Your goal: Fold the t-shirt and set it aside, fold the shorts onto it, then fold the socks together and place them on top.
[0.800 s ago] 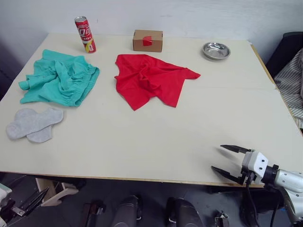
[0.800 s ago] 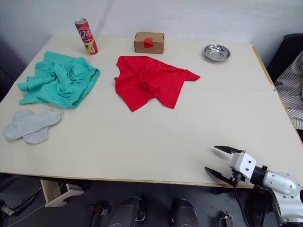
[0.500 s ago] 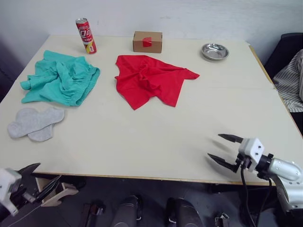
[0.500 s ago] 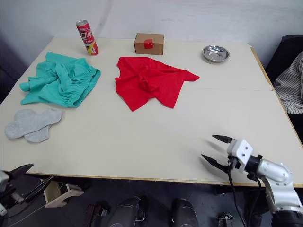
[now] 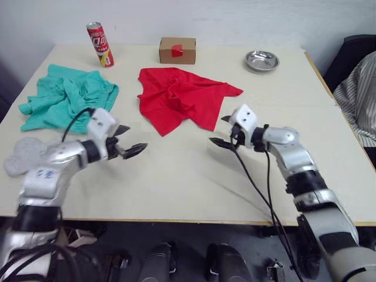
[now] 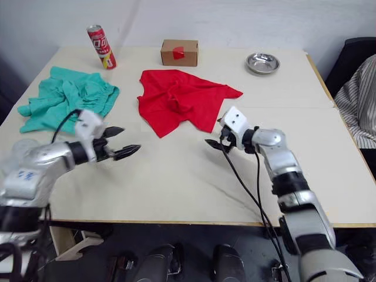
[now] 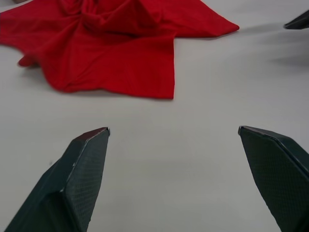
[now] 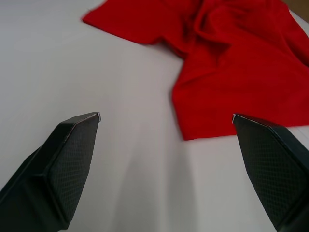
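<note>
On the beige table, t-shirt lies crumpled beside shorts.

I see a pale beige table set against a plain white wall. Dark floor lies below its near edge. Lighting is even and diffuse.
</note>
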`<state>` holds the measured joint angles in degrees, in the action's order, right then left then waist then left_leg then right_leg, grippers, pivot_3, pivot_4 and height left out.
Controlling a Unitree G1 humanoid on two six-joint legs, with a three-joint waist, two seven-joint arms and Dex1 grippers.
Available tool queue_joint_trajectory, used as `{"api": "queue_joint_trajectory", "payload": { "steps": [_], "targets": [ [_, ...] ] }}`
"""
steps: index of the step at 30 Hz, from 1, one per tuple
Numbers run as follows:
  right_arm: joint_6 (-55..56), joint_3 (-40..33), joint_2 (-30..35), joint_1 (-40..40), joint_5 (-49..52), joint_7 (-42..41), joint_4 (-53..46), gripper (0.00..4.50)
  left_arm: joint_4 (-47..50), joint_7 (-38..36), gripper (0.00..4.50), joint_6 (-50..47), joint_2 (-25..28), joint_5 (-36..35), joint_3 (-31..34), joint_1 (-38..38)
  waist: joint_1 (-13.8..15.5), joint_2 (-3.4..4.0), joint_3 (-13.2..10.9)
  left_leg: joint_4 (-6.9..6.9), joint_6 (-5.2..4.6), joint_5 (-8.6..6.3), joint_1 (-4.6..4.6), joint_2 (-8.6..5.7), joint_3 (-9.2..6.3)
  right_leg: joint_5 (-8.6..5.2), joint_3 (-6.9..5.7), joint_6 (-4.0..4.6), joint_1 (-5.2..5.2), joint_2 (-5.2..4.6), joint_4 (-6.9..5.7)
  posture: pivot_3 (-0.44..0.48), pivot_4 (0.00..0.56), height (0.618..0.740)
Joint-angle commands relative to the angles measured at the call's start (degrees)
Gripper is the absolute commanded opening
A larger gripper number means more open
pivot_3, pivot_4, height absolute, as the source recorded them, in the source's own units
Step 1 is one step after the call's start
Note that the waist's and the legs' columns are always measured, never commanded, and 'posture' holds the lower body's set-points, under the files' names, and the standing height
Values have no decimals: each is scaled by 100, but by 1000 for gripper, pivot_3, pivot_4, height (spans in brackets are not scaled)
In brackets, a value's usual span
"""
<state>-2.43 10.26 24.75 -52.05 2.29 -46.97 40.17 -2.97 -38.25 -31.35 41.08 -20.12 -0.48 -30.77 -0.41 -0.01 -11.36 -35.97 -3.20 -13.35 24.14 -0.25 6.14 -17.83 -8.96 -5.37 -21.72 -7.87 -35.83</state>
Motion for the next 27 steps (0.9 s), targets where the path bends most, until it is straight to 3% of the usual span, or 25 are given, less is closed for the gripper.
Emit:
{"api": "queue_joint_trajectory", "payload": {
  "steps": [1, 7, 14, 17, 27],
  "targets": [
    [593, 64, -286, -662, -393, 309, 1294, 4471, -1026, 94, 4500, 376, -479, 568, -410, -706, -9, -6, -3, -1, 0, 3, 3, 1, 2, -1, -1, -1, -1, 5, 2, 0, 150, 740],
    [869, 47, -846, -1416, -767, 806, 2720, 4471, -3340, 467, 4500, 1126, -1260, 1315, -661, -1828, -138, -10, -5, -4, 3, 12, 5, 9, 1, -2, 1, -3, 3, 17, 4, 0, 150, 740],
    [625, -58, -1169, -1786, -962, 1274, 3344, 4471, -5158, 291, 4500, 1616, -1687, 1881, -874, -2573, -157, -13, -3, -11, 11, 20, -16, 11, -2, -1, 7, -2, 13, 15, -19, 0, 150, 740],
    [238, -284, -1271, -1902, -836, 1285, 3475, 3568, -5785, 413, 3892, 1788, -1754, 2086, -876, -2785, -157, -17, 0, -9, 11, 19, -36, 11, 1, -1, 17, -2, 26, 13, -23, 0, 150, 740],
    [-368, -827, -1343, -1983, -659, 1207, 3513, 194, -6431, 286, 995, 2059, -1705, 2194, -756, -2856, -183, -22, 3, 6, 15, 12, -79, 10, 37, -1, 107, -2, 25, -26, -53, 0, 150, 740]
  ]
}}
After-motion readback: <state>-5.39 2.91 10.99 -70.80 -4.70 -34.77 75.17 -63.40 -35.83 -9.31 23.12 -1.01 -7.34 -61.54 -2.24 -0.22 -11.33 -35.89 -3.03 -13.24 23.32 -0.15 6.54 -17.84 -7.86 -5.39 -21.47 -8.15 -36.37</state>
